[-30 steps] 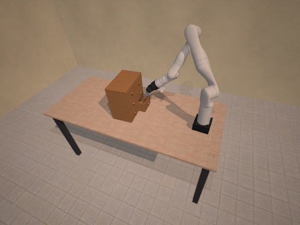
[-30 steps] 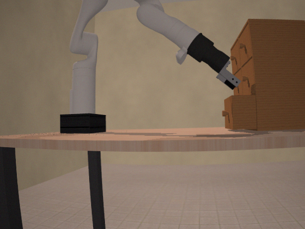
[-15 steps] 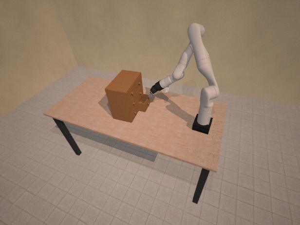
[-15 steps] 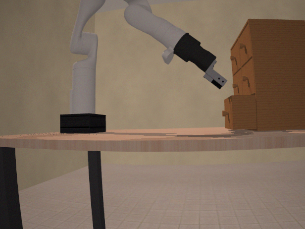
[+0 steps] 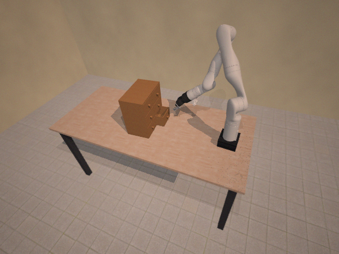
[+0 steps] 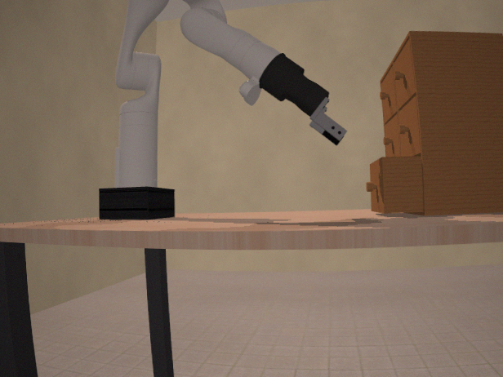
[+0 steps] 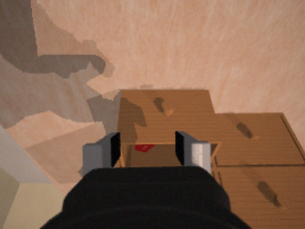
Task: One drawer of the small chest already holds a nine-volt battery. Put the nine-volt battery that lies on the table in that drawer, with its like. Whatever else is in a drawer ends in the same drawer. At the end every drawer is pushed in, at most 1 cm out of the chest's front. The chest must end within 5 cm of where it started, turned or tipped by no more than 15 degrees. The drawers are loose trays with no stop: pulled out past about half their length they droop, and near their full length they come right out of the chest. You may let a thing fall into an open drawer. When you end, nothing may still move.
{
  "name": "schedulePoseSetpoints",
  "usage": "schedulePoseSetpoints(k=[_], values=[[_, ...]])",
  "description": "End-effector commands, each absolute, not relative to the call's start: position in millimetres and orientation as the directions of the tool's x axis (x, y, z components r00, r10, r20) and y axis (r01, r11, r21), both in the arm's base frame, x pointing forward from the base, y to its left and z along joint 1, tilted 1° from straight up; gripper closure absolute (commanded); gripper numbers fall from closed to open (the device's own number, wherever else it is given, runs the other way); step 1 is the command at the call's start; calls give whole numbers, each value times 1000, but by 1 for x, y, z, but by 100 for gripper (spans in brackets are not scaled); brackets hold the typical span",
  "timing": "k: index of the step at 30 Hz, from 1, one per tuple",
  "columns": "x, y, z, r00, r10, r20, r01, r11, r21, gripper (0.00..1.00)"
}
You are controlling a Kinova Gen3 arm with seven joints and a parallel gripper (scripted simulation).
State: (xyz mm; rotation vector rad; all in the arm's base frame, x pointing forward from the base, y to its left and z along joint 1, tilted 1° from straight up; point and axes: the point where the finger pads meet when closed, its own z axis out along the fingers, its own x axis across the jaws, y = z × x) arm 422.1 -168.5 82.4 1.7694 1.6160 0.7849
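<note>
The pincer (image 5: 175, 109) (image 6: 338, 139) (image 7: 148, 143) is wide open with nothing in it, and it hangs up in the air, near the open drawer (image 5: 160, 121) (image 6: 402, 185) (image 7: 189, 119) but not touching it. That drawer is a bottom one, and it sticks out of the chest (image 5: 135, 115) (image 6: 457, 122) (image 7: 259, 165) with its knob (image 5: 168, 117) (image 6: 371, 187) (image 7: 163, 108) toward the arm (image 5: 232, 126) (image 6: 139, 151). Inside it I can see a bit of a red thing (image 7: 145, 147), but I can't tell what it is. I can't see the nine-volt battery anywhere, not in the pincer and not on the part of the counter (image 5: 179, 143) (image 6: 245, 237) (image 7: 239, 45) that shows. My guess is that it has been dropped in the drawer, but the pictures don't prove it. The other drawers look pushed in, and the chest stands up straight. If the battery is in, most of the job is done, and what is left is to push this drawer shut. The push should be slow and straight, low on the front, so the chest doesn't slide or turn

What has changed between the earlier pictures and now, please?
The open gripper has drawn back from the chest toward the arm's base. The chest and its pulled-out bottom drawer look unmoved. I see nothing newly grasped.
</note>
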Motion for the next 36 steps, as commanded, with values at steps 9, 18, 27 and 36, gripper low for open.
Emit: schedulePoseSetpoints(k=[9, 18, 27, 36], values=[[397, -171, 84, 87, 996, 23, 652, -74, 755, 0], [389, -170, 85, 88, 996, 22, 658, -75, 749, 0], [386, -170, 85, 89, 996, 22, 659, -76, 748, 0], [386, -170, 85, 89, 996, 22, 660, -76, 748, 0]])
